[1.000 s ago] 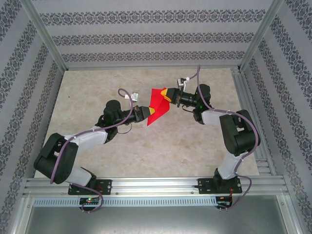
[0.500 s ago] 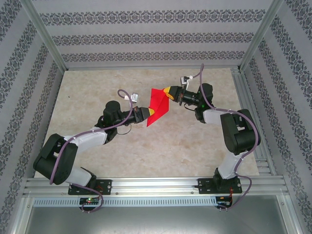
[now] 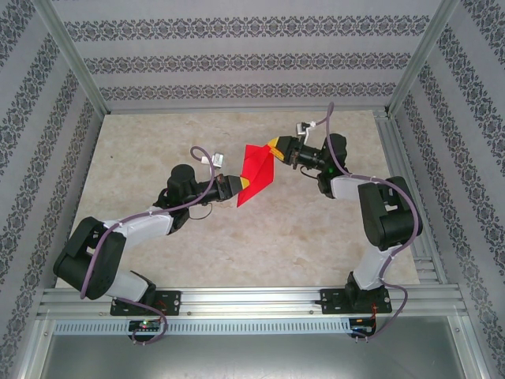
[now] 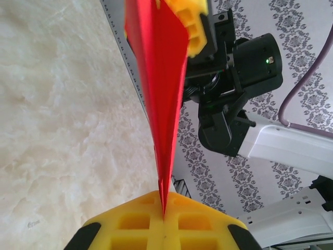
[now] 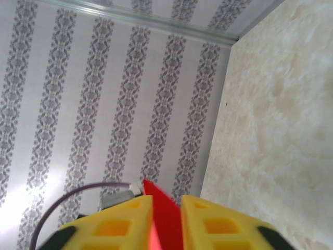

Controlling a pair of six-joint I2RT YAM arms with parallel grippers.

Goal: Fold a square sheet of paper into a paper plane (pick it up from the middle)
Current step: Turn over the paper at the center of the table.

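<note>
You see one paper plane (image 3: 256,172), bright red, thin and pointy with sharp folds, in the middle of the top view. Your left gripper (image 3: 239,184) pinches its folded edge tight. Your right gripper (image 3: 274,147) has two blocky yellow fingers (image 5: 125,219) a little apart, with red paper between them.

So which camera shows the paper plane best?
Top external: the whole plane shows, wings and point together. Left wrist sees it edge-on, as a narrow wedge; right wrist catches just a red corner.
</note>
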